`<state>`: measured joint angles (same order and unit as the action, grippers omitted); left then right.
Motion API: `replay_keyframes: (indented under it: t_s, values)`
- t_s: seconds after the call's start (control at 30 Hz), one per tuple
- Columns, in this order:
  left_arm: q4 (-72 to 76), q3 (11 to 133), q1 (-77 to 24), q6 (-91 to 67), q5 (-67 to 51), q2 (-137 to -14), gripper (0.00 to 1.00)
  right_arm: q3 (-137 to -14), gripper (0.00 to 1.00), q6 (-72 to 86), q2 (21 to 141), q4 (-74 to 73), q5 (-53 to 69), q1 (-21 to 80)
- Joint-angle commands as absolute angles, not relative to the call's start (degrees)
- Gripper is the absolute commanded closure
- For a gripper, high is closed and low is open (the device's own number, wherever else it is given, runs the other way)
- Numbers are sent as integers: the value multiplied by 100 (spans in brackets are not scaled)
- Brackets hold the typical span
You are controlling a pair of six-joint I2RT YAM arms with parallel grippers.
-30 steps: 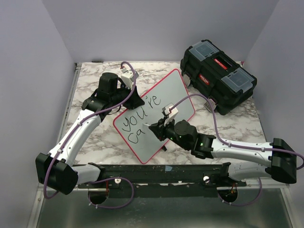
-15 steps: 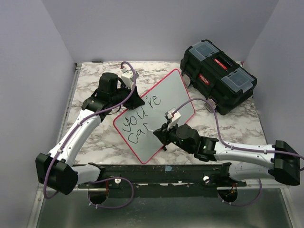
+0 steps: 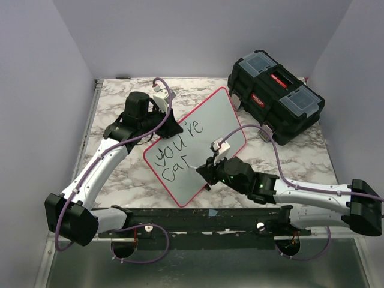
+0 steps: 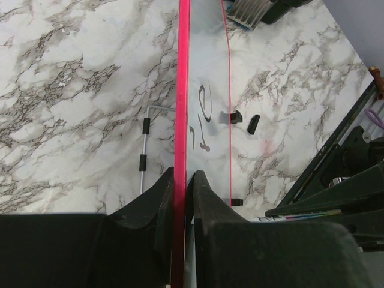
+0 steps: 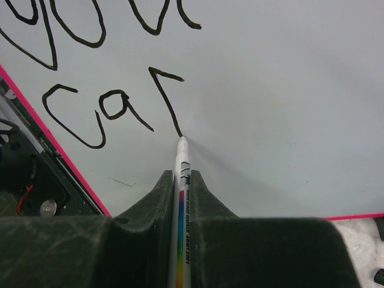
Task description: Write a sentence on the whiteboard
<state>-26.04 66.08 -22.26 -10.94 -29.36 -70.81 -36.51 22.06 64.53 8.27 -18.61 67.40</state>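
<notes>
The whiteboard [image 3: 204, 135], white with a red-pink rim, stands tilted on the marble table. My left gripper [image 3: 170, 127] is shut on its upper left edge; in the left wrist view the red rim [image 4: 182, 90] runs straight between the fingers of that gripper [image 4: 182, 180]. The sentence [image 3: 174, 153] reads "you're" with "ca" and a fresh stroke below [image 5: 102, 108]. My right gripper [image 5: 180, 180] is shut on a white marker [image 5: 182, 198] with a rainbow stripe. Its tip touches the board at the bottom end of the newest stroke [image 5: 168, 102].
A black toolbox [image 3: 276, 95] with red latches sits at the back right, close to the board's far corner. Small black clips [image 4: 253, 123] and a thin metal rod [image 4: 144, 156] lie on the marble [image 3: 114, 102]. A black rail [image 3: 198, 217] runs along the near edge.
The right gripper slid down and slightly right across the board, drawing the angled stroke after "ca". The left gripper and the board stayed put.
</notes>
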Motion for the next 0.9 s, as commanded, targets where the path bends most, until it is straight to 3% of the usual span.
replay_keyframes:
  t_s: [0.0, 0.87]
  values:
    - [-3036, 6455, -2320, -545, -2634, -7100, 100, -3989, 99, 2278, 6401, 910, -1757, 6734]
    - [-3039, 6466, -2327, -545, -2648, -7118, 100, -4482, 99, 2092, 7048, 1399, -2382, 6733]
